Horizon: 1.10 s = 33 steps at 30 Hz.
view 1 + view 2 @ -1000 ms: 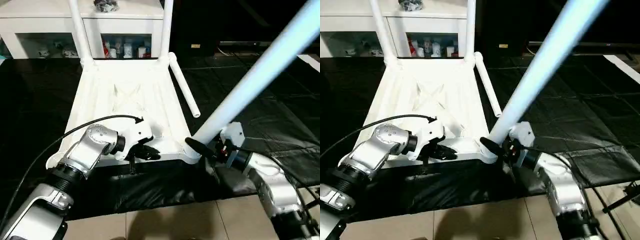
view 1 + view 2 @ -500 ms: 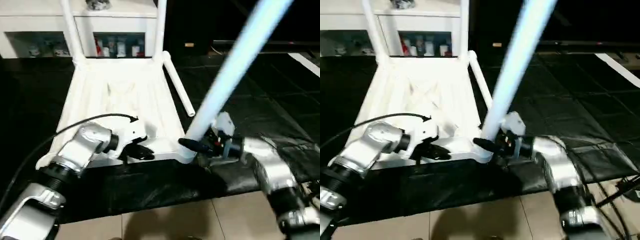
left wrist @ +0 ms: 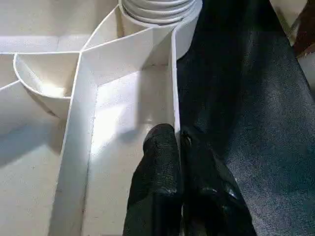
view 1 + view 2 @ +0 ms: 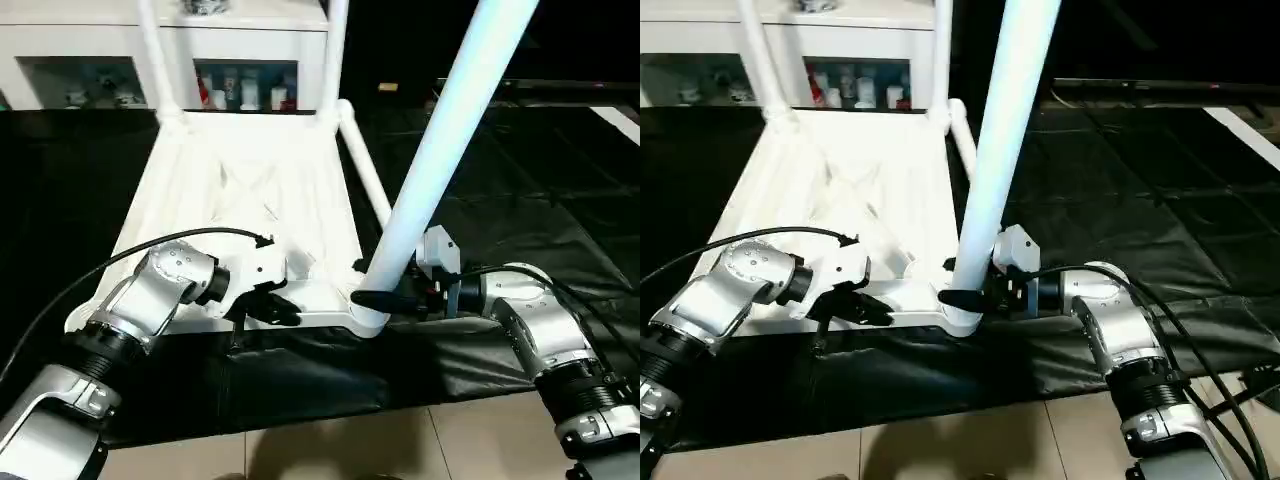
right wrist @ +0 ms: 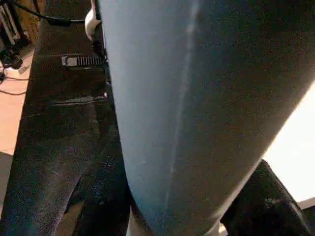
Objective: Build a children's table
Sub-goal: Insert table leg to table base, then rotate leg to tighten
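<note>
The white table top [image 4: 250, 200] lies upside down on a black mat, ribbed side up. Two legs [image 4: 155, 60] [image 4: 335, 50] stand in its far corners. A third leg [image 4: 365, 170] lies along its right edge. My right gripper [image 4: 385, 300] is shut on the base of the fourth leg [image 4: 440, 130], which rises steeply from the near right corner socket [image 4: 368, 320]. In the right wrist view the leg [image 5: 197, 98] sits between the black fingers [image 5: 266, 196]. My left gripper [image 4: 285, 312] is shut on the top's near rim [image 3: 173, 98], one finger on each side.
A white cabinet [image 4: 240, 30] with small items behind glass stands just beyond the table top. The black mat [image 4: 520, 200] spreads to the right, with tiled floor [image 4: 330, 450] at its near edge. A black cable [image 4: 120, 265] loops over my left forearm.
The held leg has swung from a strong lean to the right to nearly upright over the near right corner. My right arm moved with it. The left gripper stayed on the rim.
</note>
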Available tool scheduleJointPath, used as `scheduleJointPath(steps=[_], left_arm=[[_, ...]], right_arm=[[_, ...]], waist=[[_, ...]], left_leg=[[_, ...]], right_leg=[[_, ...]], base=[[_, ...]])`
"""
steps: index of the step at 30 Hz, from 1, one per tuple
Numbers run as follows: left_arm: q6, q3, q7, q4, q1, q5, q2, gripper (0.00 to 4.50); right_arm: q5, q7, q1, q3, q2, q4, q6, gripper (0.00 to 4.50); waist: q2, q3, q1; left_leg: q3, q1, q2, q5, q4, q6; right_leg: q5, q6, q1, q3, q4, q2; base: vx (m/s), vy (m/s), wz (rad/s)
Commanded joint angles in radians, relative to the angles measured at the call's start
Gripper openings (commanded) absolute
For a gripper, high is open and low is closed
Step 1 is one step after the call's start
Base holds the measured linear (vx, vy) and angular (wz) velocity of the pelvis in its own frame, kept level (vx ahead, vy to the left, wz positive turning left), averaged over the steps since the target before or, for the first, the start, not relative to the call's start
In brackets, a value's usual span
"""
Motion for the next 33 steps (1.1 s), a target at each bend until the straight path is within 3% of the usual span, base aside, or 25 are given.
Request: scheduleJointPath(steps=[1, 5, 9, 13, 14, 15, 18, 20, 24, 25, 28, 30, 33], left_arm=[[-0.025, -0.019, -0.028, -0.002, -0.039, 0.019, 0.005, 0.00], [-0.020, -0.006, -0.014, 0.007, -0.040, 0.024, 0.000, 0.00], [0.005, 0.028, 0.046, 0.026, -0.036, 0.018, -0.017, 0.00], [0.065, 0.069, 0.113, 0.018, -0.030, 0.004, -0.034, 0.00], [0.110, 0.099, 0.169, 0.002, -0.025, -0.001, -0.045, 0.00], [0.143, 0.122, 0.214, -0.012, -0.022, -0.003, -0.055, 0.00], [0.258, 0.181, 0.330, -0.075, -0.010, -0.013, -0.095, 0.00], [0.330, 0.212, 0.399, -0.122, -0.002, -0.012, -0.127, 0.00], [0.512, 0.267, 0.557, -0.310, 0.035, -0.008, -0.252, 0.00], [0.527, 0.267, 0.568, -0.328, 0.038, -0.009, -0.262, 0.00], [0.601, 0.244, 0.601, -0.427, 0.062, -0.009, -0.303, 0.00], [0.614, 0.241, 0.611, -0.437, 0.066, -0.009, -0.308, 0.00], [0.619, 0.239, 0.623, -0.435, 0.067, -0.004, -0.305, 0.00]], right_arm=[[-0.050, 0.044, 0.062, 0.095, 0.002, 0.038, 0.053, 1.91], [-0.050, 0.030, 0.066, 0.088, 0.014, 0.031, 0.060, 1.91], [-0.053, -0.041, 0.064, 0.063, 0.042, 0.041, 0.074, 1.91], [-0.064, -0.136, 0.056, 0.034, 0.071, 0.067, 0.075, 1.91], [-0.091, -0.229, 0.040, 0.020, 0.094, 0.096, 0.082, 1.91], [-0.108, -0.292, 0.026, 0.011, 0.111, 0.118, 0.089, 1.91], [-0.124, -0.455, -0.027, -0.022, 0.171, 0.187, 0.149, 1.91], [-0.125, -0.554, -0.064, -0.046, 0.211, 0.236, 0.183, 1.91], [-0.124, -0.767, -0.162, -0.094, 0.306, 0.388, 0.196, 1.91], [-0.126, -0.781, -0.170, -0.096, 0.313, 0.400, 0.194, 1.91], [-0.136, -0.847, -0.214, -0.114, 0.353, 0.462, 0.190, 1.91], [-0.139, -0.862, -0.233, -0.118, 0.366, 0.484, 0.190, 1.91], [-0.144, -0.870, -0.250, -0.122, 0.374, 0.506, 0.185, 1.91]], waist=[[0.016, -0.035, -0.002], [0.017, -0.034, -0.002], [0.018, -0.032, -0.001], [0.019, -0.023, -0.003], [0.018, -0.020, -0.004], [0.018, -0.018, -0.006], [0.018, -0.021, -0.025], [0.017, -0.022, -0.033], [0.012, -0.030, -0.049], [0.012, -0.033, -0.045], [0.011, -0.042, -0.042], [0.010, -0.049, -0.041], [0.016, -0.055, -0.037]], left_leg=[[-0.018, 0.013, 0.065, -0.182, -0.086, 0.054], [-0.016, 0.014, 0.066, -0.176, -0.086, 0.054], [-0.017, 0.015, 0.068, -0.204, -0.090, 0.042], [-0.022, 0.017, 0.068, -0.306, -0.100, 0.004], [-0.025, 0.020, 0.067, -0.343, -0.102, -0.009], [-0.027, 0.021, 0.067, -0.355, -0.102, -0.017], [-0.041, 0.010, 0.063, -0.371, -0.106, -0.045], [-0.040, 0.005, 0.062, -0.349, -0.105, -0.039], [-0.030, -0.001, 0.063, -0.282, -0.097, -0.021], [-0.027, -0.007, 0.058, -0.243, -0.094, -0.005], [-0.018, -0.004, 0.057, -0.168, -0.084, 0.024], [-0.014, -0.008, 0.054, -0.075, -0.077, 0.061], [-0.012, -0.006, 0.053, 0.001, -0.070, 0.099]], right_leg=[[-0.122, -0.272, 0.043, 0.046, -0.068, -0.081], [-0.104, -0.276, 0.043, 0.044, -0.068, -0.083], [-0.151, -0.272, 0.042, 0.043, -0.073, -0.085], [-0.356, -0.224, 0.035, 0.043, -0.090, -0.088], [-0.437, -0.199, 0.030, 0.043, -0.096, -0.089], [-0.462, -0.192, 0.027, 0.043, -0.096, -0.089], [-0.555, -0.150, 0.031, 0.037, -0.100, -0.094], [-0.519, -0.154, 0.030, 0.037, -0.100, -0.092], [-0.396, -0.205, 0.034, 0.038, -0.093, -0.090], [-0.351, -0.205, 0.038, 0.038, -0.090, -0.087], [-0.213, -0.232, 0.041, 0.039, -0.079, -0.083], [-0.061, -0.269, 0.048, 0.037, -0.064, -0.080], [0.064, -0.301, 0.054, 0.035, -0.050, -0.080]], base=[[0.000, 0.000, 0.00], [0.000, 0.000, 0.00], [0.000, 0.000, 0.00], [0.000, 0.000, 0.00], [0.000, 0.000, 0.00], [0.000, 0.000, 0.00], [-0.056, 0.007, -0.14], [0.000, 0.000, 0.00], [0.000, 0.000, 0.00], [0.000, 0.000, 0.00], [0.021, -0.006, 0.00], [0.060, -0.023, 0.02], [0.018, -0.008, 0.00]])
